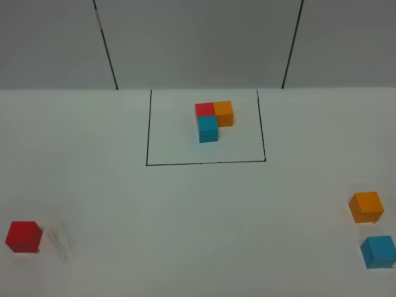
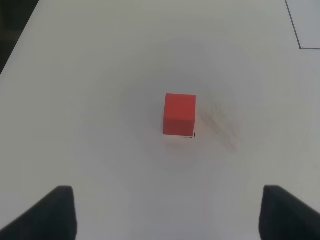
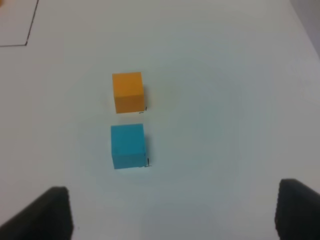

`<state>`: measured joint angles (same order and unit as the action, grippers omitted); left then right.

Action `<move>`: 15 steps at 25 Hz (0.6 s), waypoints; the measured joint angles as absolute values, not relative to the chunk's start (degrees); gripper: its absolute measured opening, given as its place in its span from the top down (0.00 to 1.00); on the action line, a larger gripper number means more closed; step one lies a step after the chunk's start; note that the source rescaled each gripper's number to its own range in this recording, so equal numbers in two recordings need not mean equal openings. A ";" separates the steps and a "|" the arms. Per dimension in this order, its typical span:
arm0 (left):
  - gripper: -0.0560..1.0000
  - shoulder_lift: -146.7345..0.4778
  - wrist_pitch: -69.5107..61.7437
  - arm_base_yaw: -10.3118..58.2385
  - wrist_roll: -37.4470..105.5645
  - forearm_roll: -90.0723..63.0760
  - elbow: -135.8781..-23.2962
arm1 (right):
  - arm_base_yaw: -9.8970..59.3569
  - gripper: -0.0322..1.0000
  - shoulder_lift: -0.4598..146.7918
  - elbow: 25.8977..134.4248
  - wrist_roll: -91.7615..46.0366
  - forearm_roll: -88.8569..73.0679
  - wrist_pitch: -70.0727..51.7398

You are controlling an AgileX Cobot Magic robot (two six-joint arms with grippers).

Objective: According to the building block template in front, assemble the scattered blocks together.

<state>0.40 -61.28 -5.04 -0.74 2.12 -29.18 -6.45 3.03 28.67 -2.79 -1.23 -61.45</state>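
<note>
left gripper stood wide open, empty; matte red cube lay dead ahead, front-left of black-framed three-cube template | right gripper open, empty; matte light-blue cube lay nearer than matte orange cube, front-right of template

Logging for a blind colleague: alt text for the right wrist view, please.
An orange cube and a light blue cube sit close together but apart on the white table, ahead of the right hand, which is open and holds nothing. A corner of the black drawn frame shows beyond them.
</note>
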 joint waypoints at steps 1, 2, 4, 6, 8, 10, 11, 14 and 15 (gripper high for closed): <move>0.20 0.40 -61.28 -5.04 -0.74 2.12 -29.18 | -6.45 0.31 3.03 28.67 -2.79 -1.23 -61.45; 0.20 0.40 -61.28 -5.04 -0.74 2.12 -29.18 | -6.45 0.31 3.03 28.67 -2.79 -1.23 -61.45; 0.20 0.40 -61.28 -5.04 -0.74 2.12 -29.18 | -6.45 0.31 3.03 28.67 -2.79 -1.23 -61.45; 0.20 0.40 -61.28 -5.04 -0.74 2.12 -29.18 | -6.45 0.31 3.03 28.67 -2.79 -1.23 -61.45; 0.20 0.40 -61.22 -5.04 -0.74 2.12 -29.18 | -6.45 0.31 3.03 28.67 -2.79 -1.23 -61.45; 0.20 0.23 -60.65 -5.04 -0.74 2.13 -29.47 | -6.45 0.31 3.03 28.67 -2.79 -1.23 -61.45; 0.20 -0.19 -60.24 -5.04 -0.74 2.18 -29.68 | -6.45 0.31 3.03 28.67 -2.79 -1.23 -61.45; 0.20 -2.63 -58.55 -5.04 -0.80 2.18 -31.38 | -6.45 0.31 3.03 28.67 -2.79 -1.23 -61.45; 0.20 -3.88 -57.94 -5.04 -0.92 2.18 -32.00 | -6.45 0.31 3.03 28.67 -2.79 -1.23 -61.45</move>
